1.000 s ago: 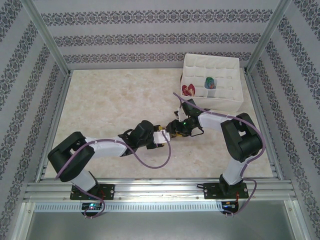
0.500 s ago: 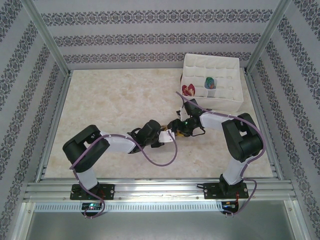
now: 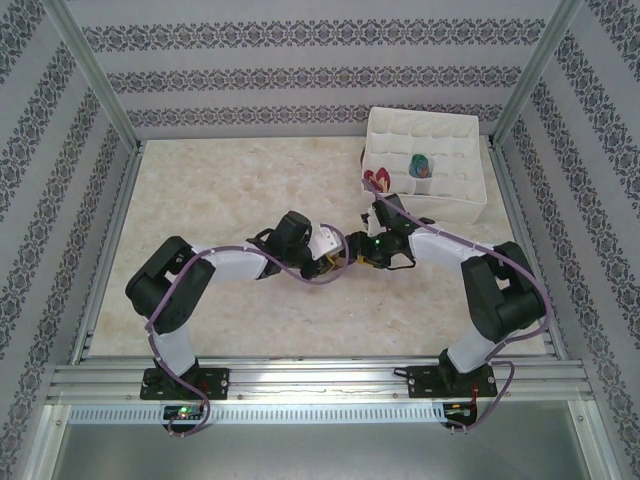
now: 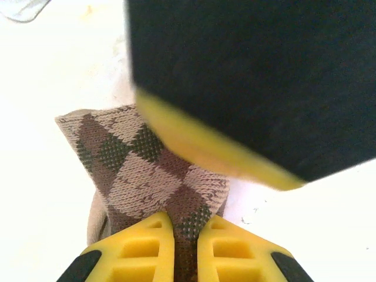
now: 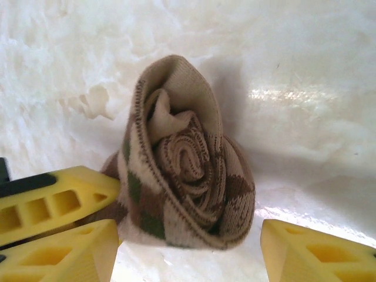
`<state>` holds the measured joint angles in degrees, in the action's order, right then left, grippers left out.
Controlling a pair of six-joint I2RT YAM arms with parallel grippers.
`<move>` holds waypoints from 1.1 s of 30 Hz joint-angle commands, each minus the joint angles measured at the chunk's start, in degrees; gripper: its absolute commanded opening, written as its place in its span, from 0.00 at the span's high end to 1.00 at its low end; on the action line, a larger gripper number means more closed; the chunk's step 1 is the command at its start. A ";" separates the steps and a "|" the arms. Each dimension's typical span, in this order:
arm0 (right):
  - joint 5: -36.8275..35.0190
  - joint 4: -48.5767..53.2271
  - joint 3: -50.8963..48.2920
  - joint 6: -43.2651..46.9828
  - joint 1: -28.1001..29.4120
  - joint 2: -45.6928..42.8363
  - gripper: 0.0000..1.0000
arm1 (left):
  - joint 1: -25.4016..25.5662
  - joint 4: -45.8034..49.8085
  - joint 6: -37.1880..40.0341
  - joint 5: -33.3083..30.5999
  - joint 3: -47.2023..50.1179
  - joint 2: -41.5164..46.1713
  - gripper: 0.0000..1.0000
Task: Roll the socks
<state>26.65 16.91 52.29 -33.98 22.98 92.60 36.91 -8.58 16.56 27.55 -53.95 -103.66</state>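
Left gripper (image 4: 185, 226) clamped on the argyle sock (image 4: 135, 170), right gripper (image 5: 188, 235) open around the roll.

On my overhead feed both arms meet near the middle of the table (image 3: 220, 200), and the sock sits between their tips on the marble-patterned top. From the left wrist I see the two yellow fingers (image 4: 141, 247) pressed together with a fold of the brown-tan diamond fabric caught between them. From the right wrist I see the sock wound into a tight spiral, standing on end, with that gripper's jaws spread wide either side of it and its right finger clear of the fabric. At the far right, the white divided box (image 3: 470, 205) holds the red-toed sock (image 3: 378, 180) and the striped sock (image 3: 420, 165) in cells near its left end.
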 commanded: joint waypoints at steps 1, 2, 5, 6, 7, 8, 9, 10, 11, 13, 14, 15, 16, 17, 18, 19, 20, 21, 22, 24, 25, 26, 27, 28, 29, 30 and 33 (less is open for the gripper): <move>-3.56 0.54 -1.44 -2.94 -0.31 -3.21 0.34 | -0.56 6.37 -6.00 5.65 -0.91 -2.20 1.00; -3.93 0.30 -1.64 -3.39 -0.31 -3.78 0.34 | -0.60 6.68 -6.35 5.97 -1.21 -2.49 1.00; -4.24 -0.50 -2.17 -5.13 -0.31 -4.53 0.34 | -0.95 8.08 -7.60 6.57 -2.35 -3.56 1.00; -4.04 -0.98 -2.36 -5.74 -0.31 -4.60 0.33 | -1.17 8.45 -8.05 7.00 -2.73 -3.85 1.00; -3.66 -1.58 -2.63 -6.45 -0.31 -4.60 0.33 | -1.45 8.76 -8.73 7.53 -3.17 -4.27 1.00; -3.23 -2.05 -2.80 -7.15 -0.31 -4.54 0.33 | -1.71 8.88 -9.56 8.05 -3.44 -4.62 1.00; -2.95 -2.54 -2.97 -7.76 -0.22 -4.49 0.33 | -1.98 8.97 -10.22 8.47 -3.58 -4.87 1.00; -2.80 -2.92 -3.07 -8.23 -0.28 -4.53 0.33 | -2.31 9.01 -10.99 8.82 -3.80 -5.08 1.00; -2.70 -3.10 -3.16 -8.87 -0.22 -4.49 0.33 | -2.52 8.90 -11.72 9.22 -3.91 -5.34 1.00; -2.84 -3.34 -3.50 -10.00 -0.21 -4.45 0.33 | -2.95 9.06 -12.54 9.75 -4.29 -5.74 1.00; -2.75 -3.61 -3.71 -10.71 -0.22 -4.53 0.33 | -3.06 9.14 -12.76 10.02 -4.32 -6.00 1.00; -2.75 -3.97 -3.93 -11.34 -0.17 -4.53 0.32 | -3.15 9.19 -12.86 10.19 -4.46 -6.11 1.00; -2.60 -4.45 -4.25 -11.99 -0.26 -4.45 0.32 | -3.23 9.16 -12.99 10.33 -4.45 -6.21 1.00; -2.41 -4.97 -4.47 -12.50 -0.24 -4.36 0.32 | -3.24 9.14 -13.08 10.46 -4.46 -6.34 1.00; -2.24 -5.32 -4.69 -13.00 -0.22 -4.15 0.32 | -3.30 9.15 -13.04 10.59 -4.55 -6.43 1.00; -1.91 -5.85 -4.84 -13.44 -0.22 -3.85 0.32 | -3.33 9.14 -13.13 10.67 -4.58 -6.52 1.00; -1.47 -6.45 -4.92 -13.88 -0.21 -3.45 0.32 | -3.41 9.15 -13.13 10.68 -4.50 -6.60 1.00; -1.14 -6.88 -4.92 -14.31 -0.14 -3.09 0.32 | -3.42 9.18 -13.17 10.68 -4.54 -6.66 1.00; -0.84 -7.34 -5.05 -14.77 -0.15 -2.73 0.31 | -3.42 9.06 -13.22 10.76 -4.56 -6.74 1.00; -0.48 -8.13 -4.92 -15.49 -0.09 -1.96 0.31 | -3.51 8.99 -13.22 11.01 -4.58 -6.99 1.00; -0.24 -8.52 -4.80 -15.67 -0.04 -1.45 0.31 | -3.51 8.81 -13.30 11.12 -4.54 -7.06 1.00; 0.08 -8.84 -4.59 -16.02 -0.03 -0.85 0.31 | -3.53 8.71 -13.30 11.25 -4.55 -7.16 1.00; 0.41 -9.14 -4.37 -16.24 -0.04 -0.23 0.31 | -3.51 8.59 -13.40 11.29 -4.59 -7.17 1.00; 0.79 -9.68 -4.07 -16.61 0.01 0.54 0.31 | -3.51 8.49 -13.32 11.42 -4.60 -7.31 1.00; 1.18 -10.11 -3.68 -17.00 -0.04 1.42 0.31 | -3.51 8.45 -13.33 11.64 -4.69 -7.43 1.00; 1.37 -10.31 -3.33 -17.29 0.04 2.11 0.31 | -3.51 8.48 -13.24 11.77 -4.68 -7.44 1.00; 1.72 -11.26 -2.46 -18.01 -0.03 4.51 0.31 | -3.58 8.07 -13.13 12.71 -4.72 -7.62 1.00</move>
<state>26.79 7.60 48.31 -50.09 23.00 95.09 33.71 -5.34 4.40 39.55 -59.27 -108.62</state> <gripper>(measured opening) 0.688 0.113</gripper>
